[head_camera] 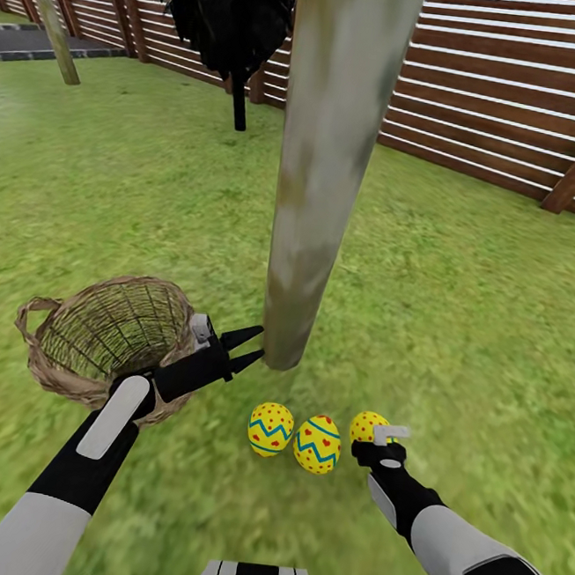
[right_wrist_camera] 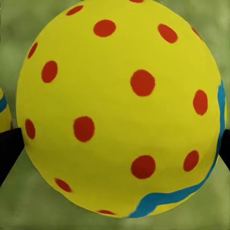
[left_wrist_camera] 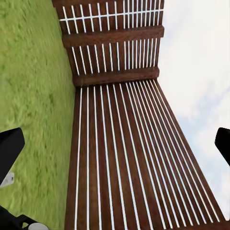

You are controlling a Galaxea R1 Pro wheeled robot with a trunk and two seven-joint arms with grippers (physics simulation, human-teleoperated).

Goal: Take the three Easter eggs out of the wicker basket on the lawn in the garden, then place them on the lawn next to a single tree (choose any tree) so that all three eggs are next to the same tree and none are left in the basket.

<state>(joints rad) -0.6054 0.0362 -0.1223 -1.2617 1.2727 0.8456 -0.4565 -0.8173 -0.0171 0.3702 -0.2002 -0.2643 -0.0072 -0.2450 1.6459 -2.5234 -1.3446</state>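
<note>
At lower left in the head view the basket [head_camera: 105, 335] stands upright on the grass [head_camera: 465, 280], its mouth open upward, no egg visible inside. Just right of it the left gripper [head_camera: 253, 348] hangs with fingers spread apart and nothing between them, tips near the base of the tree trunk [head_camera: 326, 176]. Below the trunk, lower centre, two eggs [head_camera: 271, 428] [head_camera: 317, 444] sit side by side on the grass. Right again, the third egg [head_camera: 367, 426] is at the right gripper [head_camera: 378, 434]; in the right wrist view it [right_wrist_camera: 120, 108] sits between the dark fingertips [right_wrist_camera: 8, 152], which flank it at both sides, and I cannot tell whether they are clamped on it. A slatted fence [head_camera: 521, 91] runs across the upper right.
</note>
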